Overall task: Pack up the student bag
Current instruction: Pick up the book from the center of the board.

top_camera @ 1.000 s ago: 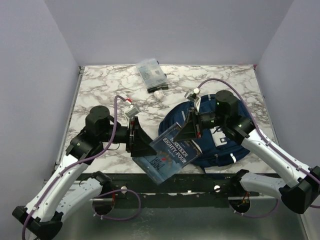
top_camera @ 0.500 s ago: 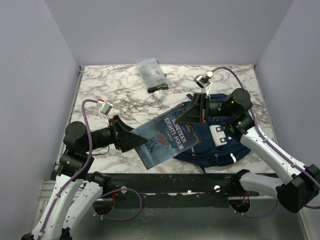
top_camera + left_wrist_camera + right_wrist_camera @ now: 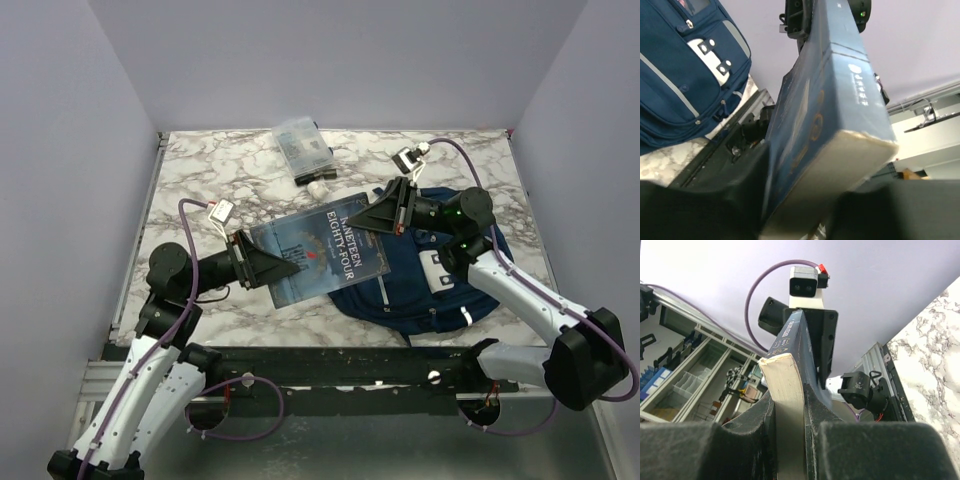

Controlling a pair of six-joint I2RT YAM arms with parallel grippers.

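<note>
A blue paperback book (image 3: pixel 322 252) with "Nineteen Eighty-Four" on its cover hangs in the air between my two arms. My left gripper (image 3: pixel 275 266) is closing on its near left edge, and the book (image 3: pixel 825 130) fills the left wrist view. My right gripper (image 3: pixel 372 217) is shut on its far right edge; the page block (image 3: pixel 787 405) stands between the pads (image 3: pixel 752 437). The navy student bag (image 3: pixel 440 280) lies flat on the right of the table, under and right of the book, and shows in the left wrist view (image 3: pixel 685 65).
A small clear plastic pouch (image 3: pixel 302 148) with dark contents lies at the table's far middle, with a small white object (image 3: pixel 318 187) just in front of it. The marble table (image 3: pixel 200 180) ends in a dark rail at the near edge.
The book has risen and moved left and away from the near edge, levelling out. The right gripper stayed shut on it; the left closed further. The left arm swung back and left; the right arm reached further out.
</note>
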